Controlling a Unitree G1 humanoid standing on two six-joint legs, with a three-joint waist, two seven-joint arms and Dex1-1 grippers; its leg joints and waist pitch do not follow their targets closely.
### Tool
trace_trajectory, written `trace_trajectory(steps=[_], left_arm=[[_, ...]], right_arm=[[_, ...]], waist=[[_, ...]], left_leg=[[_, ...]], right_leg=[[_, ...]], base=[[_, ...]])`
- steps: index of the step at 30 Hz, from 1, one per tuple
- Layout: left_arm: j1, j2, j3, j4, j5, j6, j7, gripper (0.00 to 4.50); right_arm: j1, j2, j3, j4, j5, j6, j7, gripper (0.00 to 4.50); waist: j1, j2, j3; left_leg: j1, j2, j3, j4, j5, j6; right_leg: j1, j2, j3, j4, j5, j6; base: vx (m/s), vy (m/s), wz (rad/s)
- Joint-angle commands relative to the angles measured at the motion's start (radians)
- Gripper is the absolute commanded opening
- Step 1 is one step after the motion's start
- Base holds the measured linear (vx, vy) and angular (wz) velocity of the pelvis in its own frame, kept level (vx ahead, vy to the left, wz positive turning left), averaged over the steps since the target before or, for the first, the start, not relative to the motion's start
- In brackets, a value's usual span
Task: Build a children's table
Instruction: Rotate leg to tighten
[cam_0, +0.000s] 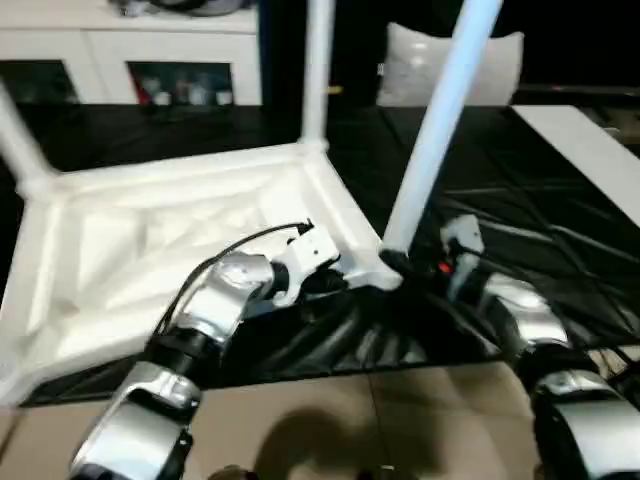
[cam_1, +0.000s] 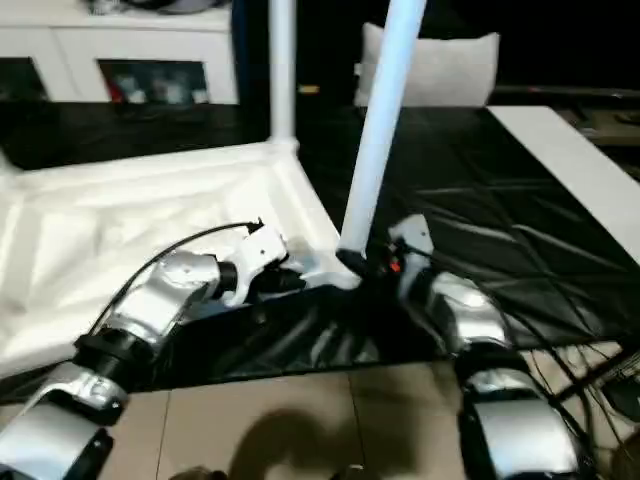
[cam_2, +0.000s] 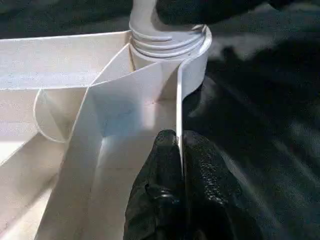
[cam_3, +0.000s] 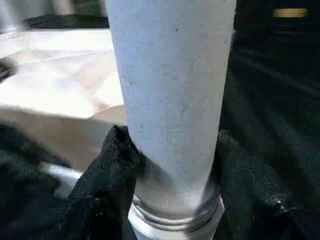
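The children's table top (cam_0: 150, 240) lies upside down on the black-covered work table, ribbed underside up. One white leg (cam_0: 318, 70) stands upright in the far corner socket, and another leg (cam_0: 18, 140) rises at the left. A third leg (cam_0: 440, 120) leans in the near right corner socket, its threaded collar (cam_3: 175, 220) at the socket. My right gripper (cam_3: 170, 145) is shut around this leg just above the collar, one finger (cam_3: 107, 175) on each side. My left gripper (cam_2: 177, 150) is shut on the thin rim wall (cam_2: 179, 100) of the top, close to that same corner.
A white glass-door cabinet (cam_0: 130, 60) stands at the back left and a white cushion (cam_0: 420, 65) at the back. A white board (cam_0: 590, 150) lies at the right of the black cover (cam_0: 520, 200). The work table's front edge and tan floor (cam_0: 380, 420) are just below my forearms.
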Motion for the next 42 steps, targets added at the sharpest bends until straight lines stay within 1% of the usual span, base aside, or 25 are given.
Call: trace_trajectory(steps=[1,4,5,7,9,10,12,13,14,16,17,18,19,22,25,26,27,29,30,31,34,36,37,38,42], left_arm=[[-0.04,-0.072,0.034,-0.037,-0.054,-0.024,0.047,0.0],[-0.053,-0.096,0.035,-0.026,-0.043,-0.035,0.102,0.0],[-0.055,-0.099,0.03,-0.025,-0.037,-0.042,0.108,0.0],[-0.056,-0.104,0.016,-0.028,-0.013,-0.051,0.131,0.0],[-0.056,-0.104,0.015,-0.028,-0.008,-0.05,0.135,0.0],[-0.055,-0.096,0.016,-0.025,-0.003,-0.058,0.14,0.0],[-0.055,-0.09,0.016,-0.023,0.0,-0.064,0.138,0.0],[-0.055,-0.071,0.014,-0.016,0.004,-0.084,0.134,0.0],[-0.055,-0.062,0.013,-0.013,0.005,-0.094,0.132,0.0],[-0.052,-0.044,0.011,-0.01,0.004,-0.118,0.116,0.0],[-0.047,-0.028,0.008,-0.014,0.004,-0.125,0.096,0.0],[-0.047,-0.028,0.008,-0.014,0.004,-0.125,0.096,0.0],[-0.036,-0.001,-0.001,-0.022,0.003,-0.144,0.052,0.0],[-0.015,0.045,-0.014,-0.038,0.0,-0.163,-0.02,0.0],[0.004,0.079,-0.031,-0.05,-0.011,-0.208,-0.092,0.0],[0.018,0.095,-0.04,-0.063,-0.02,-0.22,-0.123,0.0],[0.025,0.104,-0.045,-0.07,-0.024,-0.233,-0.142,0.0],[0.047,0.122,-0.055,-0.092,-0.039,-0.244,-0.188,0.0],[0.052,0.128,-0.059,-0.102,-0.043,-0.246,-0.203,0.0],[0.072,0.146,-0.07,-0.135,-0.057,-0.258,-0.258,0.0],[0.084,0.165,-0.086,-0.154,-0.063,-0.278,-0.312,0.0],[0.088,0.174,-0.093,-0.156,-0.063,-0.292,-0.335,0.0],[0.095,0.194,-0.106,-0.16,-0.065,-0.325,-0.378,0.0],[0.097,0.198,-0.108,-0.161,-0.068,-0.33,-0.389,0.0],[0.1,0.217,-0.113,-0.165,-0.075,-0.344,-0.423,0.0]], right_arm=[[0.039,-0.003,-0.027,0.098,-0.035,0.089,-0.172,2.04],[0.061,0.022,-0.034,0.033,-0.04,0.073,-0.201,2.04],[0.071,0.028,-0.033,0.003,-0.045,0.063,-0.209,2.6],[0.129,0.059,-0.022,-0.146,-0.063,0.047,-0.274,2.75],[0.144,0.066,-0.019,-0.182,-0.063,0.05,-0.282,2.85],[0.188,0.078,-0.007,-0.289,-0.065,0.068,-0.29,2.94],[0.206,0.08,-0.002,-0.334,-0.064,0.075,-0.285,2.94],[0.237,0.072,0.007,-0.421,-0.063,0.082,-0.274,3.3],[0.249,0.066,0.009,-0.456,-0.064,0.084,-0.273,3.3],[0.28,0.047,0.012,-0.578,-0.046,0.13,-0.249,3.5],[0.289,0.021,0.018,-0.722,-0.022,0.221,-0.246,3.5],[0.289,0.021,0.018,-0.722,-0.022,0.221,-0.246,3.65],[0.307,-0.029,0.031,-0.92,0.021,0.351,-0.225,3.75],[0.336,-0.128,0.049,-1.067,0.072,0.445,-0.136,3.99],[0.348,-0.18,0.054,-1.126,0.094,0.502,-0.089,4.25],[0.356,-0.196,0.053,-1.158,0.09,0.531,-0.077,4.25],[0.358,-0.203,0.054,-1.171,0.089,0.548,-0.072,4.25],[0.378,-0.228,0.065,-1.218,0.087,0.595,-0.056,4.46],[0.384,-0.237,0.072,-1.227,0.088,0.608,-0.047,4.46],[0.41,-0.277,0.096,-1.273,0.098,0.65,-0.018,4.46],[0.422,-0.316,0.117,-1.299,0.108,0.673,0.019,4.46],[0.424,-0.33,0.126,-1.303,0.106,0.673,0.038,4.46],[0.424,-0.342,0.141,-1.297,0.103,0.675,0.072,4.46],[0.422,-0.344,0.146,-1.292,0.097,0.669,0.082,4.46],[0.415,-0.347,0.167,-1.263,0.079,0.65,0.129,4.46]], waist=[[-0.008,0.01,-0.052],[-0.009,0.007,-0.05],[-0.008,0.008,-0.05],[0.001,0.007,-0.048],[0.007,0.004,-0.052],[0.01,0.004,-0.053],[0.017,0.003,-0.052],[0.021,0.003,-0.054],[0.024,0.001,-0.055],[0.03,0.001,-0.055],[0.032,0.0,-0.056],[0.038,-0.001,-0.054],[0.042,0.001,-0.054],[0.053,0.005,-0.049],[0.062,0.005,-0.049],[0.062,0.007,-0.053],[0.063,0.008,-0.05],[0.063,0.006,-0.05],[0.064,0.012,-0.048],[0.066,0.015,-0.054],[0.069,0.016,-0.052],[0.071,0.016,-0.051],[0.074,0.02,-0.046],[0.074,0.019,-0.045],[0.073,0.022,-0.035]], left_leg=[[0.04,0.031,-0.038,-0.094,-0.694,-0.052],[0.04,0.029,-0.034,-0.097,-0.698,-0.032],[0.042,0.029,-0.034,-0.096,-0.696,-0.029],[0.046,0.027,-0.028,-0.094,-0.663,-0.018],[0.045,0.027,-0.024,-0.097,-0.626,-0.01],[0.036,0.028,-0.024,-0.102,-0.589,-0.002],[0.034,0.029,-0.018,-0.105,-0.56,0.007],[0.025,0.03,-0.016,-0.108,-0.526,0.017],[0.022,0.029,-0.014,-0.108,-0.509,0.022],[0.014,0.029,-0.01,-0.11,-0.457,0.036],[0.014,0.03,-0.008,-0.109,-0.444,0.041],[0.017,0.031,-0.005,-0.109,-0.419,0.05],[0.019,0.03,-0.002,-0.107,-0.382,0.059],[0.023,0.035,0.006,-0.104,-0.358,0.065],[0.02,0.034,0.007,-0.103,-0.33,0.054],[0.019,0.035,0.008,-0.1,-0.299,0.054],[0.015,0.033,0.008,-0.1,-0.283,0.056],[0.02,0.036,0.013,-0.095,-0.277,0.065],[0.023,0.035,0.014,-0.094,-0.279,0.065],[0.019,0.034,0.013,-0.087,-0.209,0.076],[0.016,0.029,0.018,-0.075,-0.108,0.129],[0.013,0.028,0.018,-0.072,-0.104,0.136],[0.017,0.03,0.018,-0.074,-0.137,0.13],[0.016,0.031,0.018,-0.075,-0.147,0.126],[0.019,0.035,0.015,-0.086,-0.226,0.079]], right_leg=[[0.006,-0.038,-0.011,-0.102,-0.581,-0.131],[0.012,-0.044,-0.026,-0.113,-0.567,-0.121],[0.009,-0.047,-0.026,-0.116,-0.573,-0.12],[0.002,-0.051,-0.02,-0.123,-0.578,-0.118],[0.004,-0.052,-0.013,-0.12,-0.551,-0.124],[0.012,-0.051,-0.008,-0.113,-0.511,-0.136],[0.01,-0.049,0.0,-0.112,-0.476,-0.14],[0.017,-0.049,0.003,-0.105,-0.439,-0.149],[0.019,-0.049,0.004,-0.104,-0.427,-0.147],[0.026,-0.048,0.007,-0.096,-0.389,-0.144],[0.026,-0.049,0.008,-0.097,-0.385,-0.142],[0.025,-0.046,0.01,-0.096,-0.381,-0.139],[0.026,-0.045,0.014,-0.094,-0.368,-0.138],[0.015,-0.047,0.02,-0.097,-0.384,-0.129],[0.016,-0.048,0.021,-0.093,-0.365,-0.13],[0.016,-0.047,0.022,-0.084,-0.305,-0.149],[0.016,-0.044,0.023,-0.081,-0.276,-0.154],[0.012,-0.04,0.025,-0.073,-0.223,-0.178],[0.009,-0.04,0.027,-0.072,-0.219,-0.185],[0.02,-0.036,0.026,-0.055,-0.113,-0.206],[0.024,-0.035,0.028,-0.038,0.052,-0.25],[0.026,-0.037,0.028,-0.035,0.056,-0.254],[0.024,-0.038,0.027,-0.04,0.002,-0.251],[0.025,-0.038,0.027,-0.041,-0.02,-0.247],[0.02,-0.039,0.028,-0.054,-0.15,-0.222]], base=[[0.0,0.0,0.0],[0.0,0.0,0.0],[0.0,0.0,0.0],[0.0,0.0,0.0],[0.0,0.0,0.0],[0.0,0.0,0.0],[0.0,0.0,0.0],[0.0,0.0,0.0],[0.0,0.0,0.0],[0.0,0.0,0.0],[0.0,0.0,0.0],[0.0,0.0,0.0],[0.0,0.0,0.0],[0.0,0.0,0.0],[0.0,0.0,0.0],[0.059,-0.029,0.01],[0.067,-0.024,0.05],[0.072,-0.022,0.06],[0.082,-0.018,0.05],[0.082,-0.018,0.05],[0.079,-0.015,0.01],[0.0,0.0,0.0],[0.0,0.0,0.0],[0.0,0.0,0.0],[0.0,0.0,0.0]])
